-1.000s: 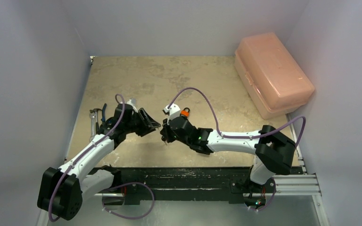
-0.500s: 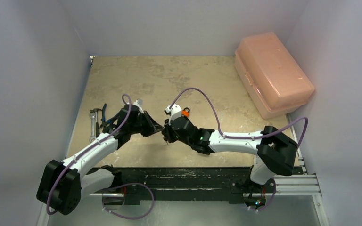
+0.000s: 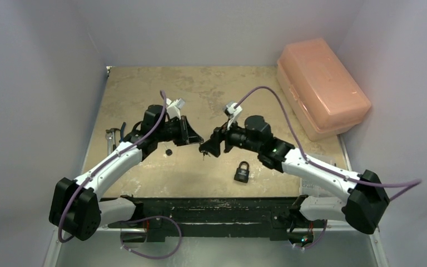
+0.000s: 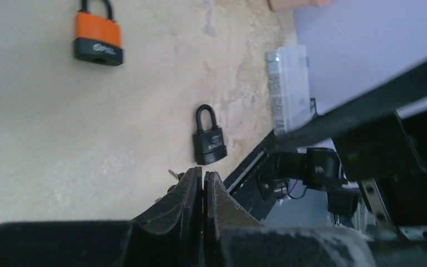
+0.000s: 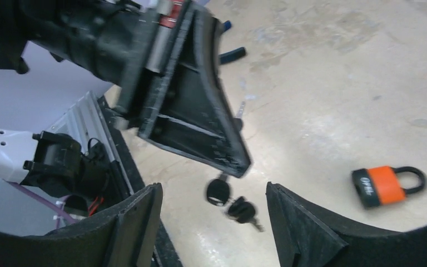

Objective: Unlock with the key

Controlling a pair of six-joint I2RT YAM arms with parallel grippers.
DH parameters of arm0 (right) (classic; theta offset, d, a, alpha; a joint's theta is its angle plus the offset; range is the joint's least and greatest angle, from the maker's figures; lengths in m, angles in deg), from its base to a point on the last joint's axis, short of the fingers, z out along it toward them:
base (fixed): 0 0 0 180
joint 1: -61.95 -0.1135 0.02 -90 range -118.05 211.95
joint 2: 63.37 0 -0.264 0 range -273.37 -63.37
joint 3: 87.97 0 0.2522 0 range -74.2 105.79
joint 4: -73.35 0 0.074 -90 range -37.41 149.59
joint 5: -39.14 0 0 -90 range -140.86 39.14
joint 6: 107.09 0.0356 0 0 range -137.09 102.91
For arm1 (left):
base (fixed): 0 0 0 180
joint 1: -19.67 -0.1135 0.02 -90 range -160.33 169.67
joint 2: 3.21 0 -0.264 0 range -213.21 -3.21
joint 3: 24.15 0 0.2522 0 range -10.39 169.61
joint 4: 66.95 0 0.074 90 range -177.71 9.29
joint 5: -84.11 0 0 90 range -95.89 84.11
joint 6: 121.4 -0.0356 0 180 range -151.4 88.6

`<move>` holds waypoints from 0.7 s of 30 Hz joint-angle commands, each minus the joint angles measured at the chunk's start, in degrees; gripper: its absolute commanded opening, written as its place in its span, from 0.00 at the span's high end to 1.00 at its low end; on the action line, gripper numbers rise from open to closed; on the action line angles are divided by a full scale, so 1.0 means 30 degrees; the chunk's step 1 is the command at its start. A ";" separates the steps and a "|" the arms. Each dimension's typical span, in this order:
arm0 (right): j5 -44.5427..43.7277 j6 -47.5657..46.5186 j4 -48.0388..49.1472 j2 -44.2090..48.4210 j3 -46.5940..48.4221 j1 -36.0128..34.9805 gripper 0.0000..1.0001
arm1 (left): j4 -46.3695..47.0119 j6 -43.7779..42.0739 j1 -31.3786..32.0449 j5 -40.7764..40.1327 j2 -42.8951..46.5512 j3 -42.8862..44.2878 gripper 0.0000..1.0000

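Nearest of all, the black padlock point(image 3: 242, 171) is lying flat, shackle shut. Just beyond, the left gripper point(image 4: 203, 181) is pinching the keys point(image 5: 218, 192), jaws together, so they are dangling free, probably for carrying to a lock. The right gripper point(image 3: 212, 146) is facing them, jaws apart. The orange padlock point(image 5: 386, 186) is lying farther out.

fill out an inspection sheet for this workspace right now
surface: beige tabletop, stained patches
job's things: keys dangling from left hand; black padlock and orange padlock lying flat, apart
clutter: wrench and blue-handled pliers at left edge; pink lidded box far right
hands: left hand shut on keys; right hand open, facing it
cables: purple cable looped over each arm
surroundings: plain pale walls on three sides
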 commanded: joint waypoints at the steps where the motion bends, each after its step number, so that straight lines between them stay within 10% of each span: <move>1: 0.3063 -0.0763 -0.1249 0.1098 -0.0398 0.1380 0.28 | 0.0905 -0.1699 0.0003 0.3694 0.0014 0.1733 1.00; 11: 0.8871 0.0096 0.1640 0.1898 -0.1237 0.1972 0.50 | -0.0920 -0.3049 0.0003 0.6291 0.0093 0.5079 1.00; 21: 0.8662 0.0133 0.1965 0.2810 -0.0803 0.2002 0.42 | -0.1606 -0.3178 0.0003 0.7393 0.0356 0.6467 1.00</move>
